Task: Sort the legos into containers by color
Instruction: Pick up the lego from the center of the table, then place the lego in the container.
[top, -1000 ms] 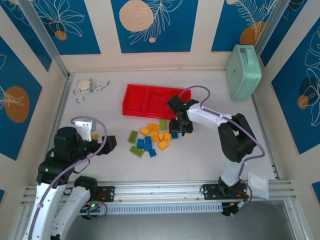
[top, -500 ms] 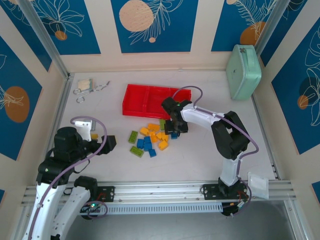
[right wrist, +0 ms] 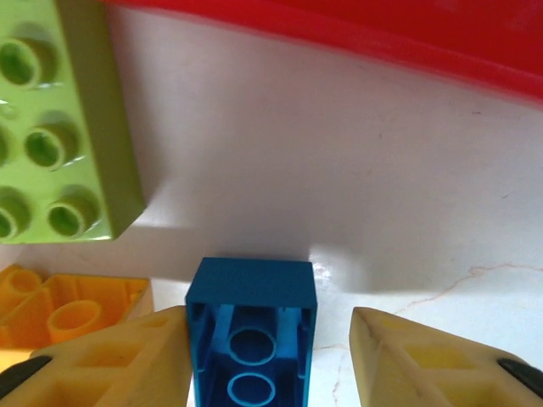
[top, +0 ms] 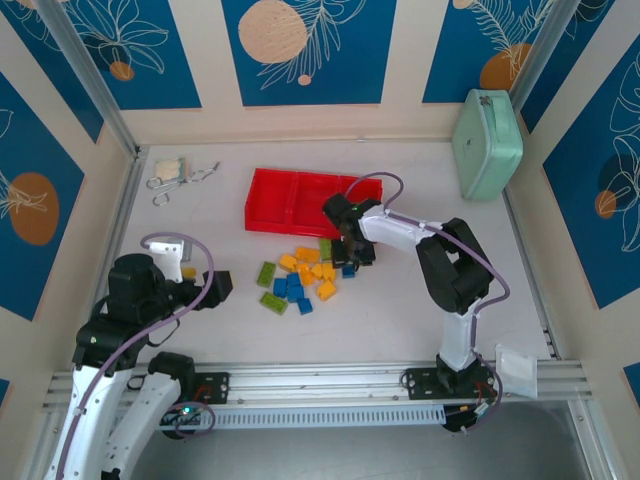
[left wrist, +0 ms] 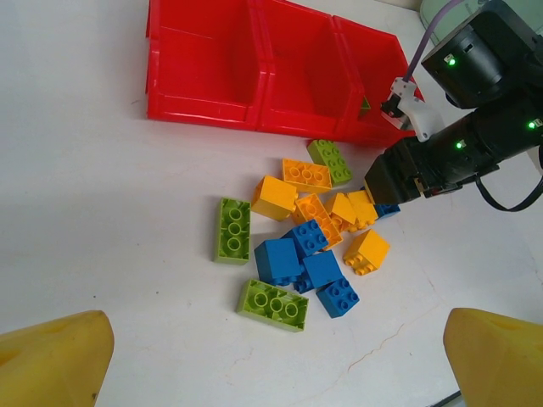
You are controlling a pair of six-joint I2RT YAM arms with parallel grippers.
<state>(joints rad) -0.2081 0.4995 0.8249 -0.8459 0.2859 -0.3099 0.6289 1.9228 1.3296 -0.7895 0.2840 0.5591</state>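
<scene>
I see a blue lego (right wrist: 252, 339) sitting between the fingers (right wrist: 110, 360) of my right gripper (right wrist: 270, 339). Its hollow side faces the wrist camera. It touches one finger, and there is a gap to the other. Just ahead of the gripper and to its left lies a light green lego (right wrist: 59, 127), bumps up. An orange lego (right wrist: 76, 315) lies right beside that same finger. The other legos (top: 300, 278), orange, blue and green, lie in a loose pile on the gripper's left. The red containers (top: 290, 200), three in a row, sit just past the gripper.
</scene>
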